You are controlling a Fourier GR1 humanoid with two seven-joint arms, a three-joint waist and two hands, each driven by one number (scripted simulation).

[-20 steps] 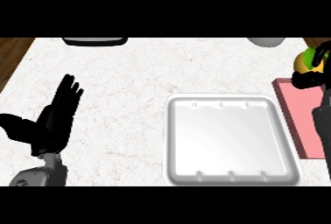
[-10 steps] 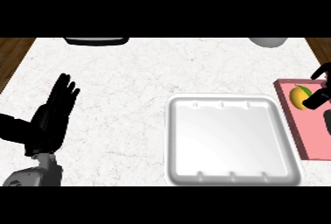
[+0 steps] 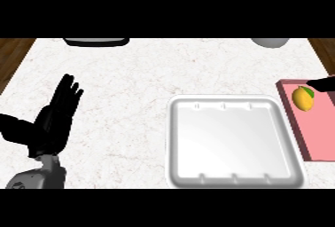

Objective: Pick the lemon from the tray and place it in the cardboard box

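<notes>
One white marble counter point(image 3: 150, 80) bears a white tray point(image 3: 232, 142).

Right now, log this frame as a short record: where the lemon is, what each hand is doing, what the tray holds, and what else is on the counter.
lemon: lying in the pink box at the right edge, stem leaf up
right hand: only a dark tip shows at the right edge just above the lemon; fingers not readable
left hand: open, fingers up, resting at the left
white tray: centre-right, nothing in it
counter: white marbled top
far edge: dark item left, grey item right, both cut off
</notes>
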